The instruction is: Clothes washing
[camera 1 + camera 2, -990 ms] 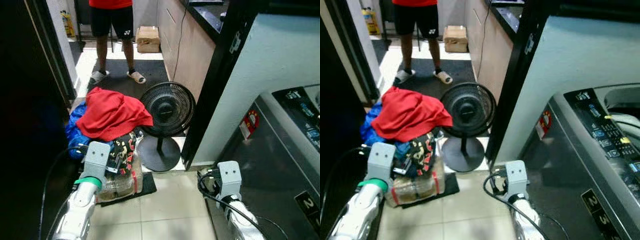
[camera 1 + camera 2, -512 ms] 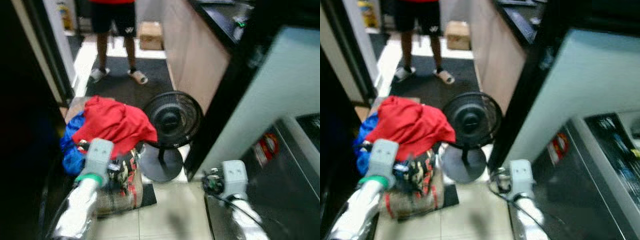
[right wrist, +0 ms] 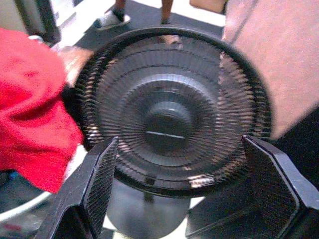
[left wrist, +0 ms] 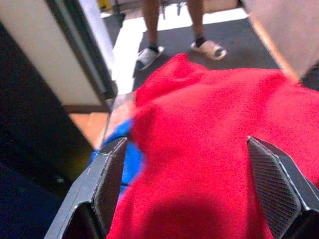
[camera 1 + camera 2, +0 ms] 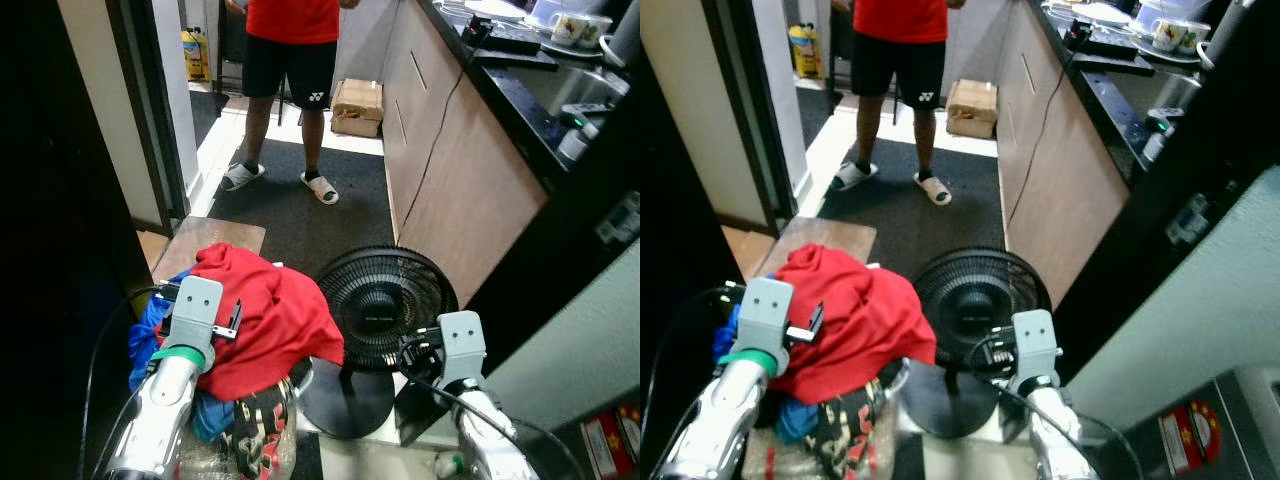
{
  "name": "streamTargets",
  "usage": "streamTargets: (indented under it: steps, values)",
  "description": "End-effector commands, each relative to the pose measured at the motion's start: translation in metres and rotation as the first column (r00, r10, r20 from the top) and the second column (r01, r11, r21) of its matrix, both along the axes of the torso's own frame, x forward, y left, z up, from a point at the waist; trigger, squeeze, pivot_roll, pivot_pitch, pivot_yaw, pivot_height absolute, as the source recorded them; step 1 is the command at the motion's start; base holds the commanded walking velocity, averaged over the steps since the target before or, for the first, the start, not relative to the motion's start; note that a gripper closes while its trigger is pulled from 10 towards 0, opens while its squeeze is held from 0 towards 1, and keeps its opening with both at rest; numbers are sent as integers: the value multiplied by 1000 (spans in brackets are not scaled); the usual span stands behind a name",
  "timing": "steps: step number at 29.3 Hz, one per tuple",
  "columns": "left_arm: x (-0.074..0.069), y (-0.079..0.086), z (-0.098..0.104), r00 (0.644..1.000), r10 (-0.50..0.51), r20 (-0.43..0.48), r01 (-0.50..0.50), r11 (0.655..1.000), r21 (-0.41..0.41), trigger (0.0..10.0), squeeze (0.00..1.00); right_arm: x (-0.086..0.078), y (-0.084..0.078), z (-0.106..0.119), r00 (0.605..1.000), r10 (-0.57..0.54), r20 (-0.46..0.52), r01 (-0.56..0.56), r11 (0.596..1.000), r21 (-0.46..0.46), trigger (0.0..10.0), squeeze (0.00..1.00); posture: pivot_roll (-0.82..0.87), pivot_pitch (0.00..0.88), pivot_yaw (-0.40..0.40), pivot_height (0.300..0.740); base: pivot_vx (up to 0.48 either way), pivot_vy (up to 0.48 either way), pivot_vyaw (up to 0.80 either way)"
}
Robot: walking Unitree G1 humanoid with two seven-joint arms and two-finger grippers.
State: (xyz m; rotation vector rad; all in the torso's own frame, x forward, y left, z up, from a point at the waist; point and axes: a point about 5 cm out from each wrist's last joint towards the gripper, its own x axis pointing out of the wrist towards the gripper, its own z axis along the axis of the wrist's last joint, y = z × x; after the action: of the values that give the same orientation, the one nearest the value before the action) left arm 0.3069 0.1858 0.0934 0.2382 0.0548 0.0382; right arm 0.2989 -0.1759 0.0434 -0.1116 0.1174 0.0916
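Barely begun, by the look of it: crumpled red cloth garment (image 4: 214, 144) on the heap of laundry, directly ahead of the left gripper (image 4: 192, 186), fingers spread and empty. Right gripper (image 3: 182, 186) likewise splayed, facing the round black floor fan (image 3: 167, 114). Picking up and loading all still ahead.

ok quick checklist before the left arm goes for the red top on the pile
1. Left end effector open: ok, fingers spread wide.
2. Aimed at red garment: ok, the cloth lies between its fingers in the left wrist view.
3. Garment free on top of the pile: ok, it lies over the blue clothes.
4. Fan clear of the pull: not ok, it stands right beside the pile.
5. Person at a distance: ok, standing down the corridor.
6. Right end effector empty: ok, open, facing the fan.
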Motion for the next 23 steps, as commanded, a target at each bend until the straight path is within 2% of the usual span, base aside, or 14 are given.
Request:
streamTargets:
  steps: [1, 8, 10, 12, 15, 17, 19, 20, 23]
  values:
    - [-2, -3, -7, 999, 2, -32, -3, 1000, -20, 10000, 0, -4, -5, -6, 1000, -17, -22, 17, 1000, -6, 10000, 0, 40, 40, -28, 740, 0, 0, 0]
    - [-2, -4, -7, 1000, -4, -30, 3, 1000, -21, 10000, 0, -3, -2, -1, 1000, 10, 2, -10, 1000, -14, 10000, 0, 40, 47, -27, 740, 0, 0, 0]
    - [-1, -4, -2, 1000, -8, -20, 8, 999, -37, 10000, 0, 0, 3, 7, 998, 50, 43, -49, 998, -26, 10000, 0, 37, 47, -25, 740, 0, 0, 0]
    - [3, -7, 11, 999, -29, 22, 30, 997, -67, 10000, 0, 6, 9, 24, 990, 85, 112, -83, 996, -28, 10000, 0, 37, 47, -25, 740, 0, 0, 0]
    - [3, -7, 11, 999, -29, 22, 30, 997, -67, 10000, 0, 6, 9, 24, 990, 85, 112, -83, 996, -28, 10000, 0, 37, 47, -25, 740, 0, 0, 0]
    - [5, -9, 18, 998, -38, 43, 42, 996, -82, 10000, 0, 8, 11, 31, 986, 95, 141, -92, 995, -28, 10000, 0, 37, 49, -26, 740, 0, 0, 0]
    - [13, -22, 43, 990, -65, 125, 80, 990, -119, 10000, 0, 19, 17, 58, 966, 101, 240, -102, 995, -8, 10000, 0, 37, 51, -27, 740, 0, 0, 0]
    - [13, -22, 43, 990, -65, 125, 80, 990, -119, 10000, 0, 19, 17, 58, 966, 101, 240, -102, 995, -8, 10000, 0, 37, 51, -27, 740, 0, 0, 0]
    - [18, -35, 62, 978, -96, 186, 122, 983, -134, 10000, 0, 24, 20, 74, 951, 83, 299, -94, 995, 24, 10000, 0, 35, 57, -27, 740, 0, 0, 0]
